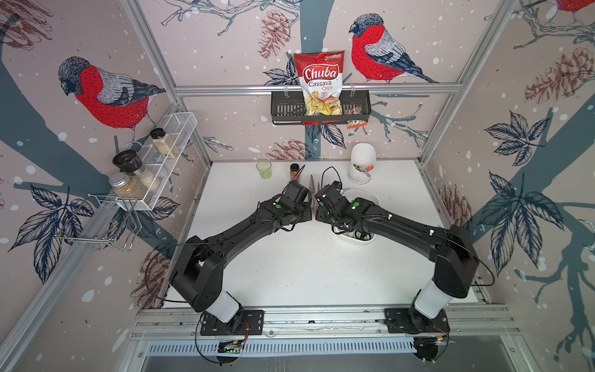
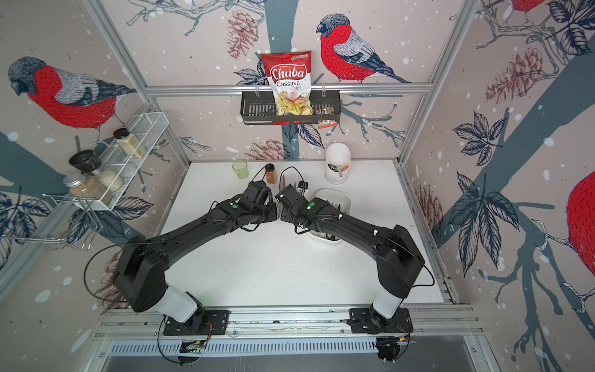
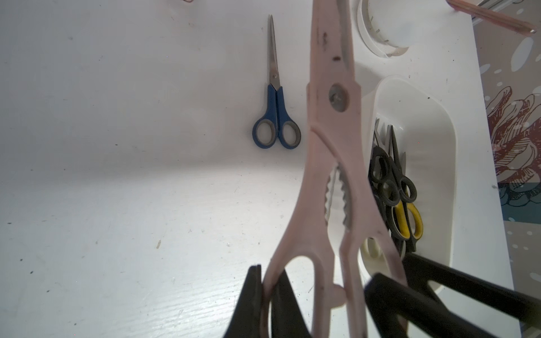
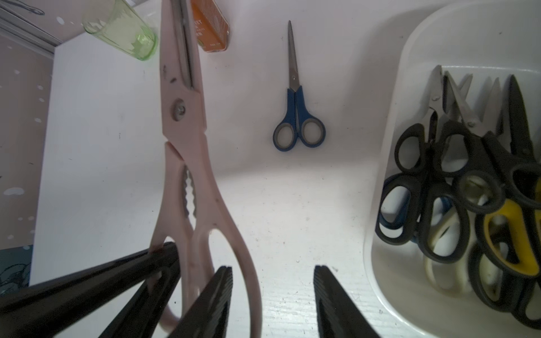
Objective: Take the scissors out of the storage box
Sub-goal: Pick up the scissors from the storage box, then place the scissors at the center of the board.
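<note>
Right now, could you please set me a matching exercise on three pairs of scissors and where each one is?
Things:
1. pale pink plastic-handled scissors
2. blue-handled steel scissors
3. yellow-and-black-handled scissors

Places:
A. inside the glossy white plastic storage box
B. clamped by one handle loop in the left gripper
C. lying flat on the white table

Pairs: 1-B, 2-C, 3-A.

Built from matte black, boxy links on left arm (image 1: 244, 225) and right arm (image 1: 402, 225) alike. Sleeved in a white shell (image 1: 223, 306) above each black, screw-cornered base plate (image 1: 254, 317). Marked with a green dot (image 1: 276, 205) near each wrist. Draped in thin black cables (image 1: 341, 227). Tipped with tapered black fingers (image 4: 330, 298), finely ribbed.
</note>
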Robot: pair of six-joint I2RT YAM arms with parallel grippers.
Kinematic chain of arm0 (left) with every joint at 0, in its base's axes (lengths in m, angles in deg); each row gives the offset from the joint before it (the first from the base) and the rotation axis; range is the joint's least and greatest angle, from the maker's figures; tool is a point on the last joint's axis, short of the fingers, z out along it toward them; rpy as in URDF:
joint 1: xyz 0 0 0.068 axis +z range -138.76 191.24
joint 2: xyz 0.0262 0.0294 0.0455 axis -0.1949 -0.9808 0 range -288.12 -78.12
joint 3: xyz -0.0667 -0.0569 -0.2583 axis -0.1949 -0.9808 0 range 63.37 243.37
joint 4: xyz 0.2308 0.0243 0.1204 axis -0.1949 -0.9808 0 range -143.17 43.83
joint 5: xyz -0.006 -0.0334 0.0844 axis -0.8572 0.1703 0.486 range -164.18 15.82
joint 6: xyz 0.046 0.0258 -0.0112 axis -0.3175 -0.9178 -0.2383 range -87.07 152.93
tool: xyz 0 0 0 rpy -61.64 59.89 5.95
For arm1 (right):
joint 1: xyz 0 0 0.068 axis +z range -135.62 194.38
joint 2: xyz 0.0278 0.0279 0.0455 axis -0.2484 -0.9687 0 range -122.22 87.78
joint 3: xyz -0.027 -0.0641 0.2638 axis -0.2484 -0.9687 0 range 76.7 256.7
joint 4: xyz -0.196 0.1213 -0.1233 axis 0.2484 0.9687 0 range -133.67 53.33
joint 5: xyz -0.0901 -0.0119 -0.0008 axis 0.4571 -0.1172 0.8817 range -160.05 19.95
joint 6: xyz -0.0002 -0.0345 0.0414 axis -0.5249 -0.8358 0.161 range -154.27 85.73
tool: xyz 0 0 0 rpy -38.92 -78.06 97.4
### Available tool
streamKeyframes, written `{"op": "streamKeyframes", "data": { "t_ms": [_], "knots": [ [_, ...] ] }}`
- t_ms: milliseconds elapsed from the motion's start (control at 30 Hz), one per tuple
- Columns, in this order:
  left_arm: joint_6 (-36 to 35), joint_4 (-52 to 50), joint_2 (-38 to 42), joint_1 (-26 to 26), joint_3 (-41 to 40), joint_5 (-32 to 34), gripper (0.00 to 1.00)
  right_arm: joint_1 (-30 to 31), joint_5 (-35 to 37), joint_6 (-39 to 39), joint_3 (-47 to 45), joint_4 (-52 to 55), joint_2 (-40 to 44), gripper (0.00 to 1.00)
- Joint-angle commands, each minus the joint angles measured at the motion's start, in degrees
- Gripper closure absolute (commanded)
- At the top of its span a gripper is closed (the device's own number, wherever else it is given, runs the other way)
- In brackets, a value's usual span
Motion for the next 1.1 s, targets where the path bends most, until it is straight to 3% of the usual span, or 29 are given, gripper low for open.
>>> {"op": "streamKeyframes", "data": {
  "t_ms": [0,400,700,1067],
  "knots": [
    [-0.83,1.14,-0.96,1.71,-0.14,-1.43,0.98,-2.15,-0.88,0.49,-3.24,-2.95,4.51,0.44],
    [-9.81,2.83,-14.22,6.02,4.57,1.11,1.0,-16.62,-8.09,1.47,-17.32,-4.37,20.85,0.43],
    [-12.37,1.89,-23.51,7.52,11.38,0.22,1.0,-20.47,-10.4,1.97,-22.69,-2.69,27.07,0.43],
    [-13.19,-0.17,-27.62,8.83,13.59,3.41,0.99,-22.73,-10.8,0.88,-24.31,-1.9,28.66,0.43]
  ]
}}
